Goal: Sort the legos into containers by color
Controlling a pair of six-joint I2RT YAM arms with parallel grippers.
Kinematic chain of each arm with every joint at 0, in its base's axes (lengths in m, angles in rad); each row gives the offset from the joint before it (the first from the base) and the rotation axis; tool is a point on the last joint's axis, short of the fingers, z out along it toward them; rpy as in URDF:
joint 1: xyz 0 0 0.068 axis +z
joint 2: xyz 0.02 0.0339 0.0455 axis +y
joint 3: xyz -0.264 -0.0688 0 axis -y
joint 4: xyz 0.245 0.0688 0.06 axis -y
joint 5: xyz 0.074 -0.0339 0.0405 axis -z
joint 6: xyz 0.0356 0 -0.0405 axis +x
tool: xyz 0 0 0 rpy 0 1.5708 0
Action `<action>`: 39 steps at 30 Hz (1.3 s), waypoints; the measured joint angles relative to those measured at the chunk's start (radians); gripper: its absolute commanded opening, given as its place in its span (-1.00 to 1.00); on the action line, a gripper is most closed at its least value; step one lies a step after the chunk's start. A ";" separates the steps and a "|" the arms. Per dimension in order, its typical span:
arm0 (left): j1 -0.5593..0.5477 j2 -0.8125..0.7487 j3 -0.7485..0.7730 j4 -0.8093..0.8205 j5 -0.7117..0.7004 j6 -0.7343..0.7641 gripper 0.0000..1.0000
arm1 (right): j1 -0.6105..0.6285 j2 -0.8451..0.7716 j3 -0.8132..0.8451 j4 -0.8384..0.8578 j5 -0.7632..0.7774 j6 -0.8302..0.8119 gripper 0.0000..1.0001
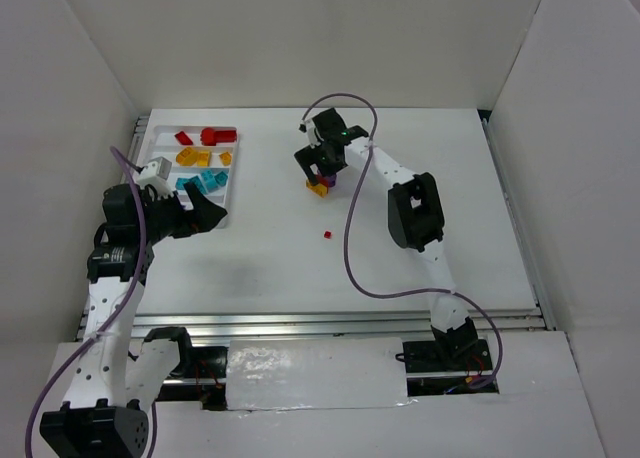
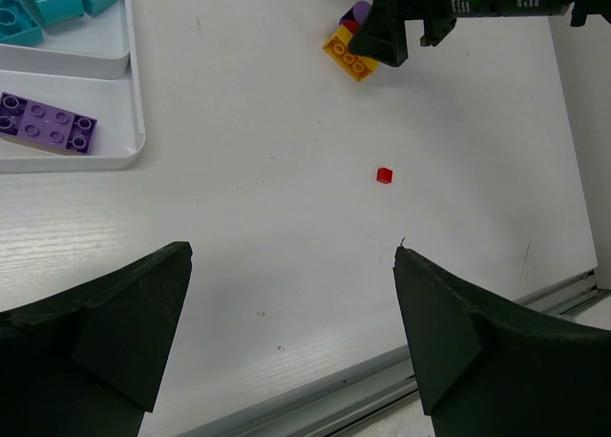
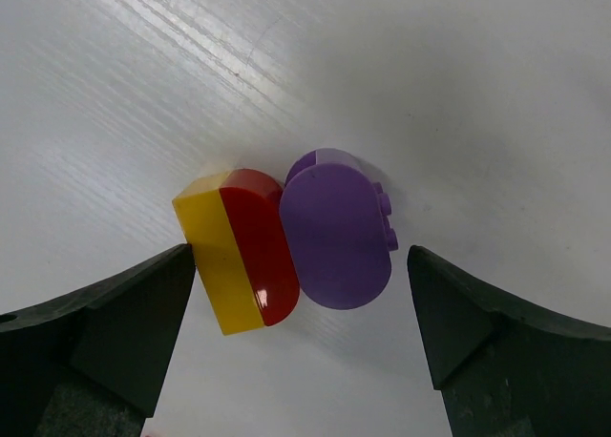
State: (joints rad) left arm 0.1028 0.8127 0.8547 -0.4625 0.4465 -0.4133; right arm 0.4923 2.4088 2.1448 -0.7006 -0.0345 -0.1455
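Observation:
A yellow brick (image 3: 212, 256), a rounded red brick (image 3: 263, 239) and a rounded purple brick (image 3: 336, 235) lie together on the table, touching side by side. The cluster (image 1: 320, 186) shows in the top view, and its yellow brick (image 2: 348, 55) in the left wrist view. My right gripper (image 1: 322, 168) is open just above them, and its jaws (image 3: 301, 258) stand either side of the cluster without touching it. A tiny red brick (image 1: 327, 235) lies alone nearer me (image 2: 384, 176). The white tray (image 1: 238, 168) holds red, orange and teal bricks, and a purple brick (image 2: 46, 127). My left gripper (image 1: 205, 216) is open and empty (image 2: 291, 254) by the tray's near right corner.
White walls enclose the table on the left, back and right. A metal rail (image 1: 330, 323) runs along the near edge. The right arm's purple cable (image 1: 350, 248) loops over the table's middle.

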 measured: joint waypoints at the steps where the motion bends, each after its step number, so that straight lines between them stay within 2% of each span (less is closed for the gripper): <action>1: 0.000 0.002 0.000 0.000 0.004 0.000 0.99 | 0.000 0.013 0.023 -0.013 -0.005 -0.010 0.99; 9: -0.002 0.010 0.000 0.001 0.023 0.011 0.99 | 0.008 0.103 0.171 -0.134 -0.059 -0.062 0.99; 16: -0.002 0.010 0.000 0.003 0.028 0.018 0.99 | 0.026 0.133 0.184 -0.192 -0.050 -0.058 0.96; 18: -0.002 0.010 0.000 0.003 0.028 0.018 0.99 | 0.029 0.135 0.185 -0.209 -0.048 -0.057 0.80; 21: -0.002 0.010 0.000 0.003 0.027 0.018 0.99 | 0.039 0.135 0.179 -0.203 -0.028 -0.052 0.12; 24: -0.002 0.010 0.000 0.003 0.027 0.018 0.99 | 0.050 0.111 0.130 -0.156 -0.010 -0.034 -0.32; 27: -0.002 0.009 0.000 0.003 0.027 0.018 0.99 | 0.058 0.082 0.078 -0.107 0.018 -0.013 -0.47; 28: -0.002 0.009 0.000 0.003 0.027 0.018 0.99 | 0.060 0.069 0.051 -0.081 0.021 -0.005 -0.58; 33: -0.002 0.009 0.000 0.014 0.031 0.003 0.99 | 0.075 -0.107 -0.229 0.079 0.005 0.025 -0.60; 39: -0.002 -0.002 -0.025 0.128 0.109 -0.142 0.99 | 0.199 -0.528 -0.578 0.253 -0.011 0.052 -0.56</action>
State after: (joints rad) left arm 0.1009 0.8104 0.8299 -0.3344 0.5556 -0.5549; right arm 0.6914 1.8809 1.5669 -0.4480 -0.0456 -0.0933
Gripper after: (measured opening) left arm 0.994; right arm 0.905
